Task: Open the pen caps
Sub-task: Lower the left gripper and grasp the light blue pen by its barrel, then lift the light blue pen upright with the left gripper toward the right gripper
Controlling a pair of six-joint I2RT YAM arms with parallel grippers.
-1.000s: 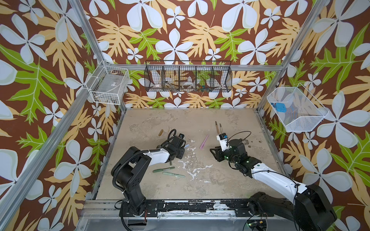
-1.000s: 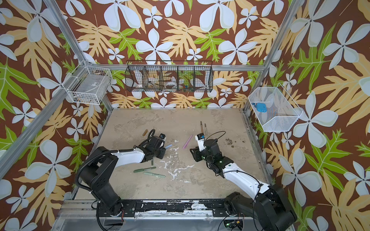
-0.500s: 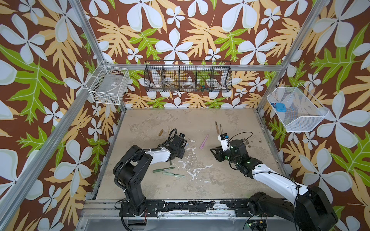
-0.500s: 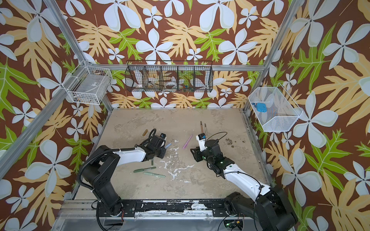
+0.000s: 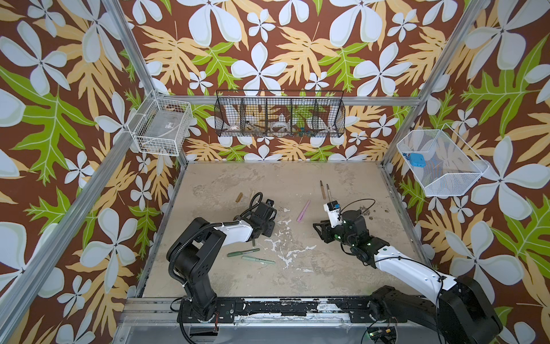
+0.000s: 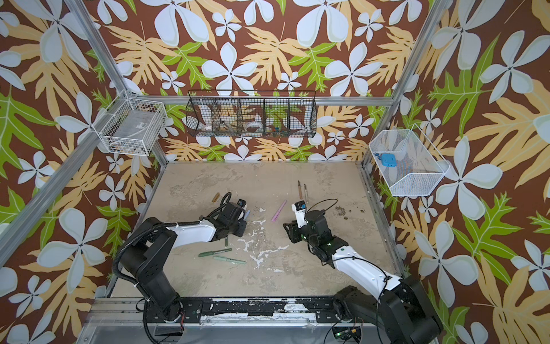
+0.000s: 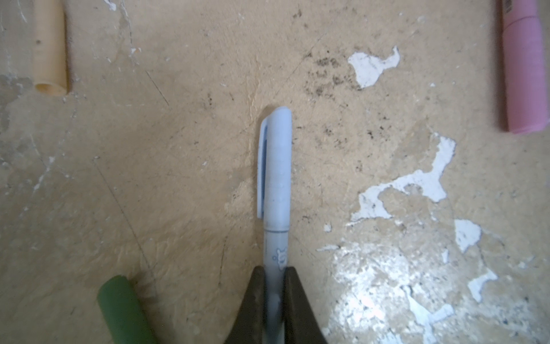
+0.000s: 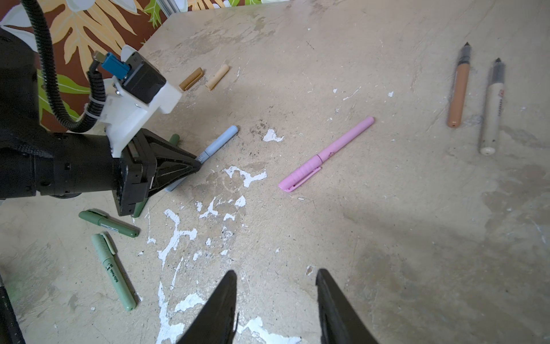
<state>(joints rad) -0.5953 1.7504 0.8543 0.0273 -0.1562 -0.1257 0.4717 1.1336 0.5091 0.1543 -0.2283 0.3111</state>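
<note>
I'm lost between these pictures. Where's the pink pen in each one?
Both top views: pink pen lies near the centre.
Left wrist: only one end, at the picture's edge.
Right wrist: whole pen, mid-picture.
Shared landmark: the small white chipped patch beside it.

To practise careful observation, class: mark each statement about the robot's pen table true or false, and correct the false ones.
1. The left gripper is shut on the light blue pen. True.
2. The light blue cap is off its pen. False: it is on the pen.
3. The right gripper holds the pink pen. False: it is open and empty; the pink pen lies on the table.
4. The brown pen and the beige pen lie uncapped, side by side. True.
</note>
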